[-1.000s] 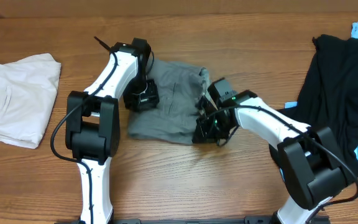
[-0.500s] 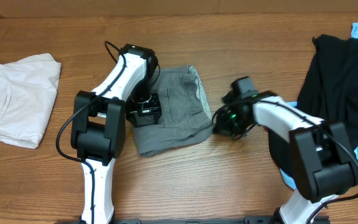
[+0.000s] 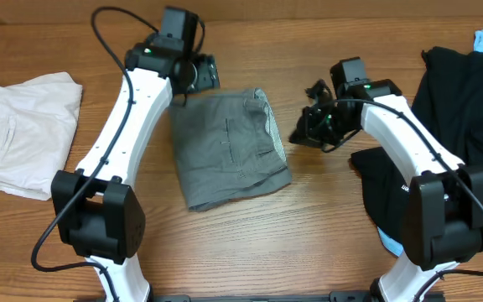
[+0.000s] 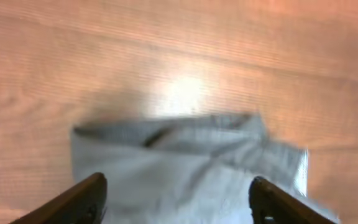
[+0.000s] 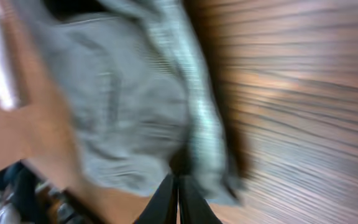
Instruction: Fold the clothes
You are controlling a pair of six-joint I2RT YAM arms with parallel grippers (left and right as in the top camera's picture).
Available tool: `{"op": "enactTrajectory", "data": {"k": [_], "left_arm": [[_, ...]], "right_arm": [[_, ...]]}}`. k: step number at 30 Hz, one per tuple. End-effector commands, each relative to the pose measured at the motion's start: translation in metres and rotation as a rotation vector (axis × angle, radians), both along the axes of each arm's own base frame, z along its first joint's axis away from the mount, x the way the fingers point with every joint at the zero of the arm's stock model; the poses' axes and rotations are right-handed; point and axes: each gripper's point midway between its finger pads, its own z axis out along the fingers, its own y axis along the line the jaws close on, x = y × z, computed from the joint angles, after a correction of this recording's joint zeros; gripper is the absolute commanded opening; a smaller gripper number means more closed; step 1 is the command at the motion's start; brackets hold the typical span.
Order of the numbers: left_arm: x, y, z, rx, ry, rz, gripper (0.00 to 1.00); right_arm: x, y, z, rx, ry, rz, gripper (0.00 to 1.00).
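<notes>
Two claws had drawn back within the last second, the left claw [image 3: 199, 74] spread wide and the right claw [image 3: 307, 132] pinched empty, leaving the shorts [image 3: 229, 151] folded between them, not yet finished.

Left hand [image 4: 176, 191] spread wide, right hand [image 5: 178, 198] pinched closed

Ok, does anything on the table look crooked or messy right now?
The folded mid-grey woven shorts lie skewed to the edges of the wooden table, with paler lining showing along their right side. The black garment at the right is a loose, unfolded heap.
</notes>
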Motion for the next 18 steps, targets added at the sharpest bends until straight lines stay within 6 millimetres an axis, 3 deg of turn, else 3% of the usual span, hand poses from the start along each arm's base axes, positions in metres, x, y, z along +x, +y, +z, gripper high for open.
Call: {"op": "enactTrajectory", "data": {"k": [1, 5, 9, 10, 13, 15, 18], "left_arm": [[0.014, 0.018, -0.032, 0.059, 0.03, 0.022, 0.72], [0.02, 0.021, -0.079, 0.074, 0.105, 0.018, 0.72], [0.012, 0.022, -0.129, 0.101, 0.214, -0.015, 0.73], [0.005, 0.024, -0.145, 0.114, 0.262, -0.023, 0.74], [-0.008, 0.028, -0.163, 0.139, 0.334, -0.047, 0.81], [-0.028, 0.036, -0.178, 0.187, 0.429, -0.084, 0.8], [-0.056, 0.044, -0.183, 0.21, 0.55, -0.097, 0.78]], "right_arm": [[-0.012, 0.039, 0.023, 0.119, -0.031, 0.105, 0.06], [-0.025, 0.06, 0.014, 0.051, -0.05, 0.174, 0.07], [-0.036, 0.073, -0.011, -0.047, -0.071, 0.181, 0.08], [-0.042, 0.079, -0.023, -0.044, -0.074, 0.197, 0.11], [-0.049, 0.076, -0.044, -0.055, -0.042, 0.167, 0.14], [-0.057, 0.07, -0.072, -0.07, 0.0, 0.152, 0.15], [-0.062, 0.057, -0.1, -0.133, 0.064, 0.11, 0.13]]}}
